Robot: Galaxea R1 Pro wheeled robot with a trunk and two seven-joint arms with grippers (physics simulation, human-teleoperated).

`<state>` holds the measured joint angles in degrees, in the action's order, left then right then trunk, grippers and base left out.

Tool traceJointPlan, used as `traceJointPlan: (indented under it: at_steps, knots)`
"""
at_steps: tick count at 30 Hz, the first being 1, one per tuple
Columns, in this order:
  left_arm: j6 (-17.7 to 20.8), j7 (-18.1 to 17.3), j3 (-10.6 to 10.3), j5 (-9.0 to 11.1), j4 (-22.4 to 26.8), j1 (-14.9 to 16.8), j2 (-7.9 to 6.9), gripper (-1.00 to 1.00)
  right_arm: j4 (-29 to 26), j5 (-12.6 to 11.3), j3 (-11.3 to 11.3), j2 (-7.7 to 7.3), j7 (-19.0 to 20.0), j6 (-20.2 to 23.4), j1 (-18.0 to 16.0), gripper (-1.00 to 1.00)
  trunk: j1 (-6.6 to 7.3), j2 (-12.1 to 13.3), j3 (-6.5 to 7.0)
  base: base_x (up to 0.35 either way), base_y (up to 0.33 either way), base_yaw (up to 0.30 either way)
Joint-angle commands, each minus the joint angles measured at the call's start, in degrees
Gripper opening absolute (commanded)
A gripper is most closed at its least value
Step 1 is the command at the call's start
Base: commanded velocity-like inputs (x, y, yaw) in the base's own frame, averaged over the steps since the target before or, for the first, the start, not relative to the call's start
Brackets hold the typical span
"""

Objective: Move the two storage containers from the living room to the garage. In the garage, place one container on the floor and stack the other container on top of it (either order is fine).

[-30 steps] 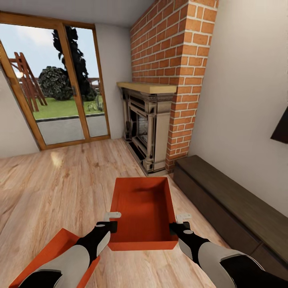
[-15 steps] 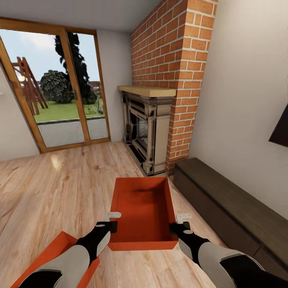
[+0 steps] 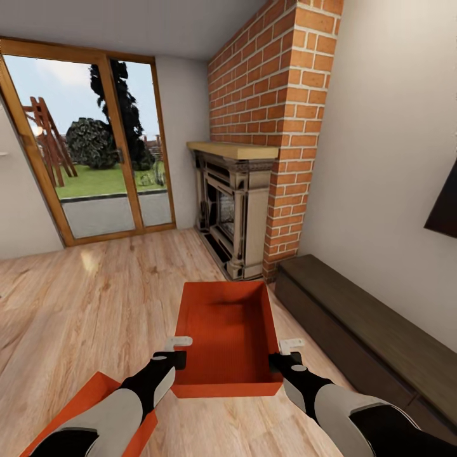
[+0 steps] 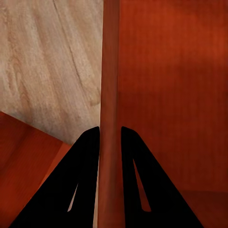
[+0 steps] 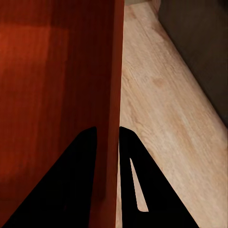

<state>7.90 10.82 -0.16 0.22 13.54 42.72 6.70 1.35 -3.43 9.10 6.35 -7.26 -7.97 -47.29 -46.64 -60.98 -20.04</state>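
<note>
Both claws, left (image 4: 110, 135) and right (image 5: 108, 135), pinch the container's (image 3: 225, 333) walls.

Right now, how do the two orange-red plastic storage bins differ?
The held bin is gripped on both side walls by the left gripper and right gripper, fully in view. The second bin lies ungripped on the wood-plank floor, mostly hidden under the left arm. Both share colour.
</note>
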Motion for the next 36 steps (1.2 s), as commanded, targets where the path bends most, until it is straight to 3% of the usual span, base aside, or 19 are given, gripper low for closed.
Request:
traceJointPlan:
  at_steps: [1, 36]
  knots:
    - [0.4, 0.5, 0.3, -0.2, 0.2, 0.0, 0.07, -1.0, 0.1, -0.1, -1.5, 0.2, -0.2, -0.2, -0.1, -1.0, 0.0, 0.0, 0.02, 0.0, 0.0, 0.0]
    - [0.4, 0.6, 0.3, -0.2, 0.3, 0.0, 0.07, -1.0, 0.1, -0.2, -1.5, 0.15, -0.2, -0.2, -0.1, -1.0, 0.0, 0.0, 3.1, 0.0, 0.0, 0.0]
